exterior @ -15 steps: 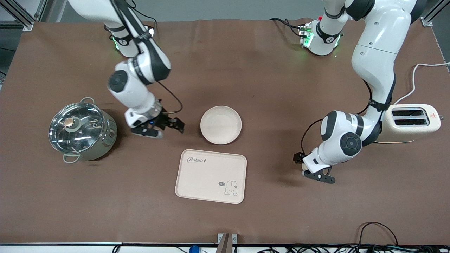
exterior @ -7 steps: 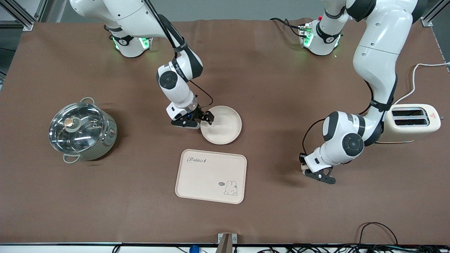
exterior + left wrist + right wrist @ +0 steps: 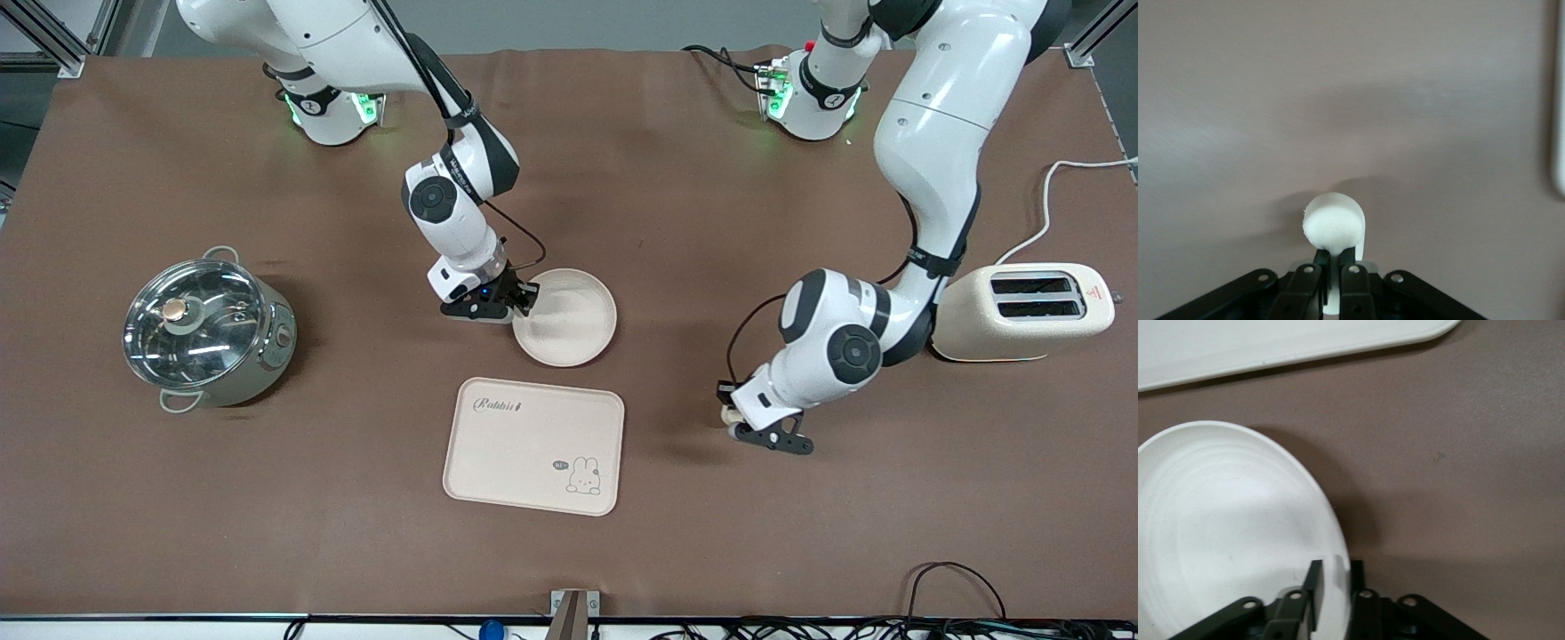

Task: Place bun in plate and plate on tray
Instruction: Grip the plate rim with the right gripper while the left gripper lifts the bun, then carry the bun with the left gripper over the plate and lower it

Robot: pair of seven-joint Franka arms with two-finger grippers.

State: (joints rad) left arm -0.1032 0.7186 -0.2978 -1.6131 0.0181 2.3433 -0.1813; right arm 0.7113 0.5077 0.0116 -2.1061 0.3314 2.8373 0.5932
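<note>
Left end effector clamped on the bun, over bare table toward the left arm's end. Right end effector pinching the plate rim; plate just farther from the camera than the tray.

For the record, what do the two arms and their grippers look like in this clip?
Both arms are glossy white with black joint bands and round dark caps at the wrist joints; thin black cables loop beside each forearm. The bases glow green. The right gripper and left gripper are black two-finger units with small screw holes along the finger mounts, seen in both wrist views.
</note>
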